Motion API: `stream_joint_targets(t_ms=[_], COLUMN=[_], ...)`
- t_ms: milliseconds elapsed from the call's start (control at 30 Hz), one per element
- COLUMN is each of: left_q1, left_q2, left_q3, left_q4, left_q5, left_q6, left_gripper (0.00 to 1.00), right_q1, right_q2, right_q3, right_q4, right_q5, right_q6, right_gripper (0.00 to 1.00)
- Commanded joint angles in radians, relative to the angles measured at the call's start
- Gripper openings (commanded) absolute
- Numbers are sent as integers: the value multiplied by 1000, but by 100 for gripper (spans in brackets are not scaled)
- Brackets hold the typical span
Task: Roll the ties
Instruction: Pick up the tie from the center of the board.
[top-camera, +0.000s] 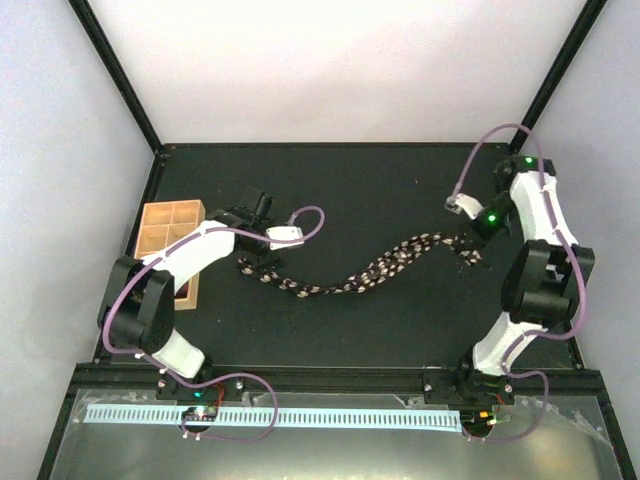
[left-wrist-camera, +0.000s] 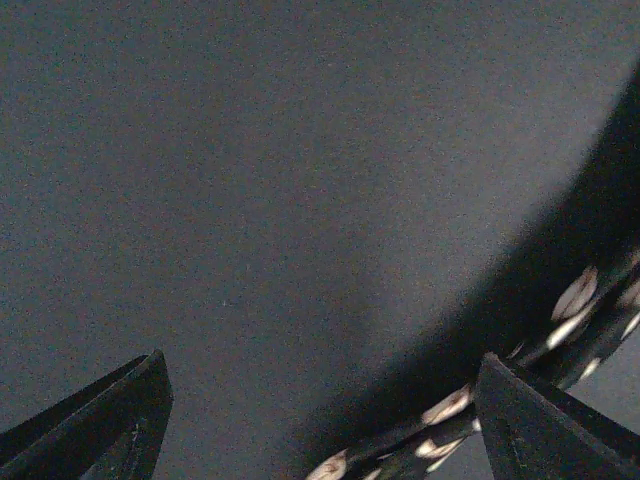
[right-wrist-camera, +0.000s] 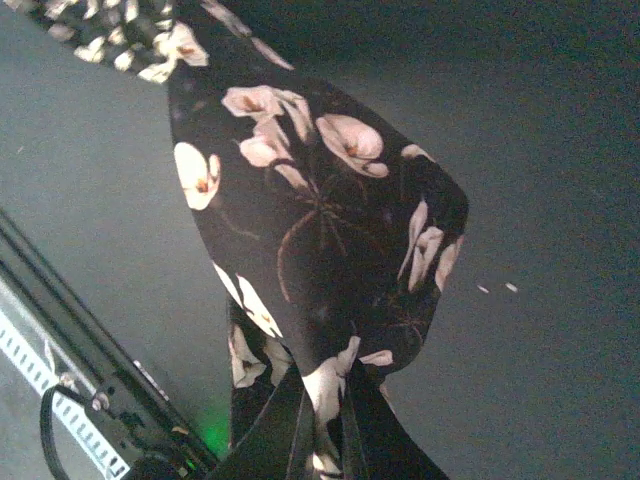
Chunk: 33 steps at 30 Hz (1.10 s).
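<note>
Right wrist: right end effector (right-wrist-camera: 325, 405) is clamping the floral necktie (right-wrist-camera: 320, 230) by its wide end. Thin bite, so it could slip under tension. Left end effector (left-wrist-camera: 320, 375) is gaping, empty, with the necktie off-centre, so it could miss.

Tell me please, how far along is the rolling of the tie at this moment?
Done: nothing looks rolled yet. The tie lies stretched in a wavy line across the table. In hand: the right gripper has its fingers shut on the wide end of the tie. The left gripper is open at the other end and grips nothing. Left: the whole rolling.
</note>
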Motion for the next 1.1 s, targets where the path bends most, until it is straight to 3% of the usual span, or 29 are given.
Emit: stream_joint_targets(t_ms=[0,233,733,1067], left_q1=[-22,-5,41,120], left_q2=[60,167,148,281], left_q3=[19,49,63,316], left_q4=[29,19,-247,-536], left_q5=[7,-128,35,223], left_q6=[146,181,286,213], left_gripper=[83,57,57,62], right_q1=[-126,-182,-252,-252], right_q2=[87,133,179,201], right_q3=[62,22,6,1], right_q4=[13,13,13,13], right_q5=[-6,63,111,90], right_q6=[84,67,47,48], right_gripper=[2,2,2,2])
